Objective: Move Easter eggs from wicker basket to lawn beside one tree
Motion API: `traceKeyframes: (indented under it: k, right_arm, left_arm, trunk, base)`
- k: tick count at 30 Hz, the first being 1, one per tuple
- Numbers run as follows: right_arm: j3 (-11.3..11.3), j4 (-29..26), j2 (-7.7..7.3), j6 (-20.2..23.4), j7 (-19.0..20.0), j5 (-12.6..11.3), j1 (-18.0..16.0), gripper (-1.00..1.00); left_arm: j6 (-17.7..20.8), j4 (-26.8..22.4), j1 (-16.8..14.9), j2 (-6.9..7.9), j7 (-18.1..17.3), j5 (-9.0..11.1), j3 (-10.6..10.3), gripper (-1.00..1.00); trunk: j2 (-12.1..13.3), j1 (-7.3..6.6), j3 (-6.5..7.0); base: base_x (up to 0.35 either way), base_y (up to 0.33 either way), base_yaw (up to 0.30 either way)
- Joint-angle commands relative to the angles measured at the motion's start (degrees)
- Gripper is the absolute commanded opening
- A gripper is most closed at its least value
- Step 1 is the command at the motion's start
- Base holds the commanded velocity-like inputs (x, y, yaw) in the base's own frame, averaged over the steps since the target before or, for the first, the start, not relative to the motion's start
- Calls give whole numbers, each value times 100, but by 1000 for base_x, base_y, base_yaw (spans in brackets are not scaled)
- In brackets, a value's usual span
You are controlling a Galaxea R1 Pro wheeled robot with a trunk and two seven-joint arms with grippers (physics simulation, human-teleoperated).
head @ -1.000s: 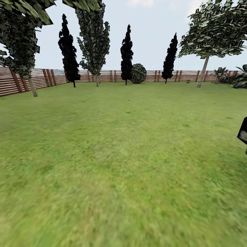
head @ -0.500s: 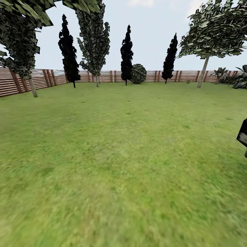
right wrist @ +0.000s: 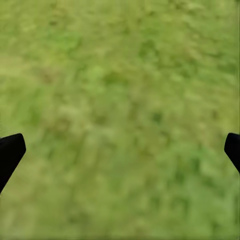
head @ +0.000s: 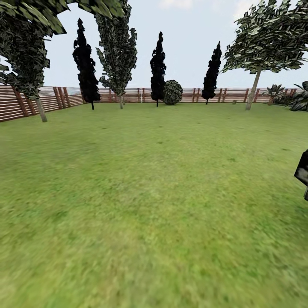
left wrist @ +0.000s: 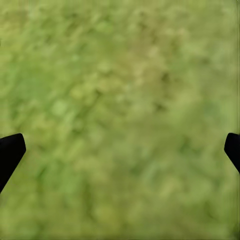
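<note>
Facing open lawn (head: 145,201) ringed by fence (head: 25,100) and trees; carrying nothing in either wide-open gripper, left (left wrist: 120,150) or right (right wrist: 120,150); eggs and basket remaining unlocated.

Lawn (head: 154,205) lies open from its near edge to the far fence (head: 128,95); nothing stands on the middle ground. Obstacles keep to the edges: a pale-trunked tree (head: 253,92) at the far right corner, dark cypresses (head: 158,68) and a round shrub (head: 172,92) along the far edge, a leaning trunk (head: 40,110) at the left edge. Bare grass lies between the wide-set fingertips of the left gripper (left wrist: 120,150) and the right gripper (right wrist: 120,150).
</note>
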Motion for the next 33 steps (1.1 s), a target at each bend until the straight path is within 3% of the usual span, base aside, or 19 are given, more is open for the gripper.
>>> traceKeyframes:
  k: [1,17,28,33]
  right_arm:
    - [37,-2,-3,-18,-22,-33,-3,100]
    - [41,8,-5,-19,-22,-8,-3,100]
    - [128,17,-34,-23,-13,71,-3,100]
    - [278,34,-36,-11,-18,389,-3,100]
  left_arm:
    - [-18,4,-3,-2,10,1,7,100]
    - [-20,4,-2,33,7,-21,17,100]
    - [-28,-5,-3,293,13,-37,29,100]
    - [-29,3,-2,348,1,-34,20,100]
  trunk:
    - [39,-23,13]
    - [681,-375,300]
    - [1122,-616,498]
    - [1323,-726,588]
  base:
    - [0,0,0]
    - [0,0,0]
    - [0,0,0]
    - [0,0,0]
